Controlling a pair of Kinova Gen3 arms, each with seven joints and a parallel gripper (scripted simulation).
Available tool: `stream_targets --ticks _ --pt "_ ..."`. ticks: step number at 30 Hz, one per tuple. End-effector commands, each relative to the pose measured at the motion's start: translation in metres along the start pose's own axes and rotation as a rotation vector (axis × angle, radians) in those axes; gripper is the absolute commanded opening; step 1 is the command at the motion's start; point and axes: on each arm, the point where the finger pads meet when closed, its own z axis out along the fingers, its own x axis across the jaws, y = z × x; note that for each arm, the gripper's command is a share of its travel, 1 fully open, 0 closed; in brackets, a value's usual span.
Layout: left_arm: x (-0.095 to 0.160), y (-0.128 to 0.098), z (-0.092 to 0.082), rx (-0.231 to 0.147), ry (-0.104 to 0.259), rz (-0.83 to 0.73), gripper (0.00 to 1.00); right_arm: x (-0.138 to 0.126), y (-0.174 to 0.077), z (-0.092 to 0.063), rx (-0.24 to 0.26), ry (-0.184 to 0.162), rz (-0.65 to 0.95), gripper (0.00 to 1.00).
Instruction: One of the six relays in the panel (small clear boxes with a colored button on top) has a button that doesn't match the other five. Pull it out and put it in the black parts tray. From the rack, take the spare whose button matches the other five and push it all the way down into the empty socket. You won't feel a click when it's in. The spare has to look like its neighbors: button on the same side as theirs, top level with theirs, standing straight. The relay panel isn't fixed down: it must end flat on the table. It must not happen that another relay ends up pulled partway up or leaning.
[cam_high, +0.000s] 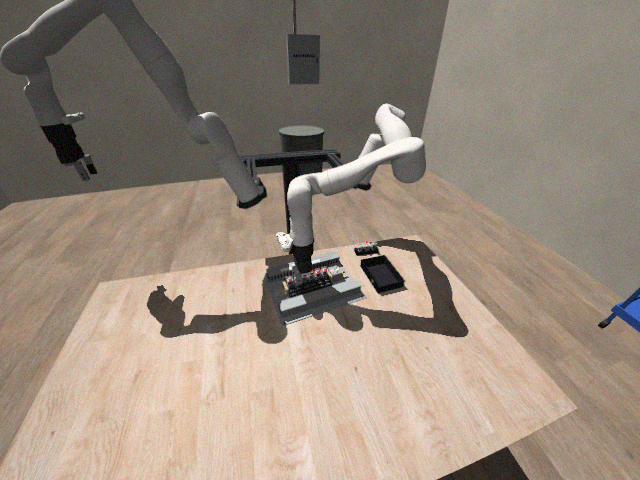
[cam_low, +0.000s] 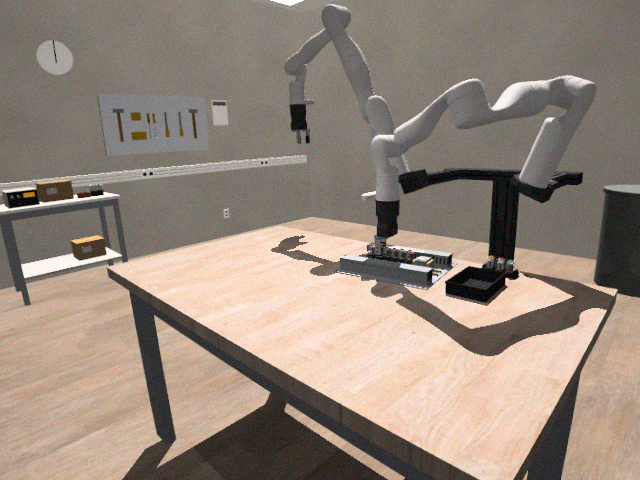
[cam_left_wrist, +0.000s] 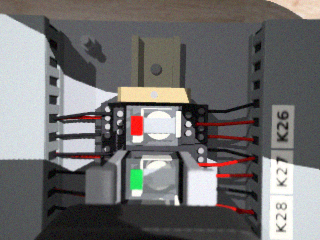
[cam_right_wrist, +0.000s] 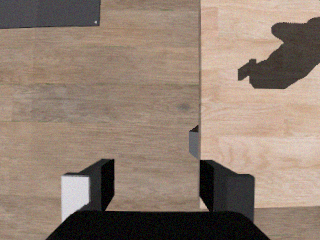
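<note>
Our left fingers grip the green-buttoned relay (cam_left_wrist: 136, 179) in the relay panel (cam_high: 320, 304) (cam_low: 385, 269) (cam_left_wrist: 287, 60), beside the red-buttoned relay (cam_left_wrist: 136, 125); our right fingers stand open. A tilted pull could lever that neighbor up, or socket friction could lift the unfixed panel off the desk (cam_high: 289, 387) (cam_low: 310, 330).

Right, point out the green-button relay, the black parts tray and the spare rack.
green-button relay (cam_left_wrist: 136, 179): left wrist view, on its button
black parts tray (cam_high: 399, 281) (cam_low: 467, 293): top and exterior views, on its wall
spare rack (cam_high: 363, 253) (cam_low: 513, 274): top and exterior views, on its base
</note>
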Motion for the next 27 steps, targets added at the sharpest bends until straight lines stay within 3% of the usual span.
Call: stream_targets --ticks 1,27 --pt "-0.0006 -0.0006 -0.0010 0.001 0.001 0.000 0.00 -0.0001 0.0003 -0.0005 -0.001 0.000 0.000 1.00" --pt "-0.0013 -0.0005 -0.0010 0.001 0.029 0.000 0.00 -0.0001 0.0003 -0.0005 -0.001 0.000 0.000 1.00"
